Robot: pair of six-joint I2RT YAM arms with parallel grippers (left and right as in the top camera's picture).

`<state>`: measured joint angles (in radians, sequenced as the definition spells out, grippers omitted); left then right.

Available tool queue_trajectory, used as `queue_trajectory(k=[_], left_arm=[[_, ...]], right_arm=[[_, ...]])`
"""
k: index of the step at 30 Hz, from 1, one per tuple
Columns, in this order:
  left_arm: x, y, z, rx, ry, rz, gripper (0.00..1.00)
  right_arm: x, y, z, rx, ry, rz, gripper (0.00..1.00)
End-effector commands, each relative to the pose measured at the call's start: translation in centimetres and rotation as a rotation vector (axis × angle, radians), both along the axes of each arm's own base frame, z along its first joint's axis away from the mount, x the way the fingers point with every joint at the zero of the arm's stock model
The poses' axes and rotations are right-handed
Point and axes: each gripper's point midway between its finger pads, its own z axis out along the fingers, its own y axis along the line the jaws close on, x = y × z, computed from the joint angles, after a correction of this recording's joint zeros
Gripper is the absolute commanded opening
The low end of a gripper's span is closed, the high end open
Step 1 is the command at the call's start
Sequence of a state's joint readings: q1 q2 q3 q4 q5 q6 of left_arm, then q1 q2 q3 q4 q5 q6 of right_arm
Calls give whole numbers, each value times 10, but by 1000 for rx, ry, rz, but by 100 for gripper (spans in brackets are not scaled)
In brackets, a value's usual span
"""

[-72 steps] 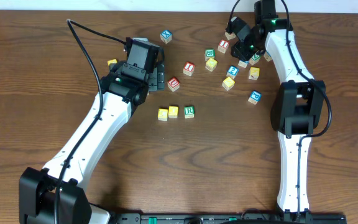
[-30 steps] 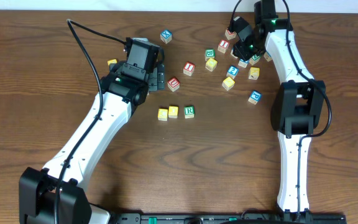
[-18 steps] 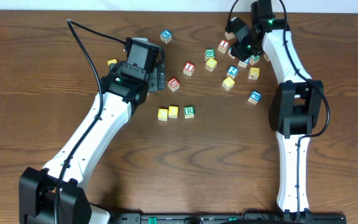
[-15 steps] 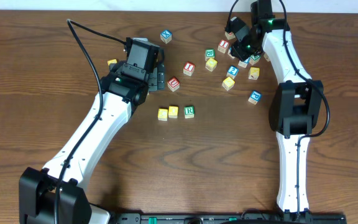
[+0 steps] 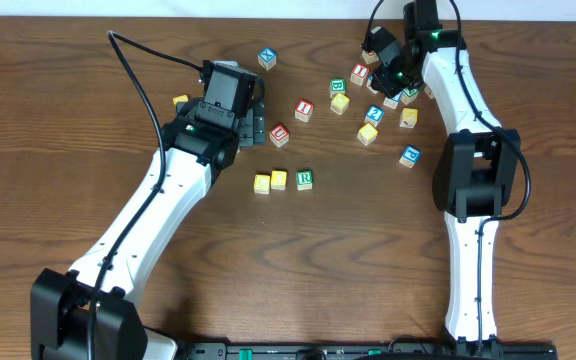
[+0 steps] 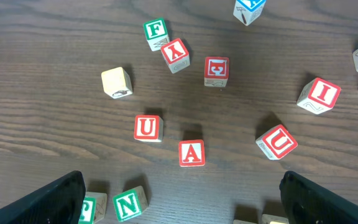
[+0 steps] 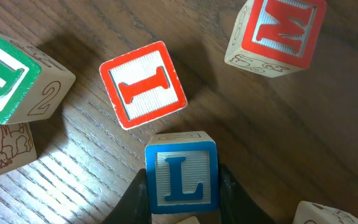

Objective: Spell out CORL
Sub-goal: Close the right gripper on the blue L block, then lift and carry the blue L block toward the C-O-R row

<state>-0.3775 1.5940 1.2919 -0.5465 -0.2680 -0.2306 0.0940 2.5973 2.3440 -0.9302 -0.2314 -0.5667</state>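
- You are on the last letter, I think. The first yellow cube (image 5: 261,183), the second yellow cube (image 5: 279,179) and the R (image 5: 305,179) sit in a row near the middle of the table (image 5: 68,60). The yellow ones are too small to read.
- The L (image 7: 180,176) is in the pile at 1 o'clock on the table. It looks like it sits on the wood.
- Your right pincer (image 7: 182,200) is pinching the L, with one finger on each side.
- A red I (image 7: 143,84) sits just beside the L, at its 11 o'clock in the wrist view.
- Your left pincer (image 6: 182,202) is spread wide and holds nothing. It hangs over some red cubes, at 11 o'clock from the row.
- Next, lift the L straight up so it does not bump the red I.
- Then carry it toward 7 o'clock, down to the row.
- Set it at 3 o'clock of the R, just beside it and in line. Keep the blue letter facing up.
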Motion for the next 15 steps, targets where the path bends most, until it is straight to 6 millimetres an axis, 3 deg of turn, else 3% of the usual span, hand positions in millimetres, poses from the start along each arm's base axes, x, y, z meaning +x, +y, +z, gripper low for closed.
queue_trajectory(k=[1,7,15], left_arm=[[1,3,4,16,-10,1,98],[1,3,4,16,-11,1,98],[2,3,5,13,-17,1,98]], right_arm=[[-1,2,-10,5,20,-7,6],[0,2,-2,6,6,-8,6],[3,-9,50,-41,-60,-86,9]])
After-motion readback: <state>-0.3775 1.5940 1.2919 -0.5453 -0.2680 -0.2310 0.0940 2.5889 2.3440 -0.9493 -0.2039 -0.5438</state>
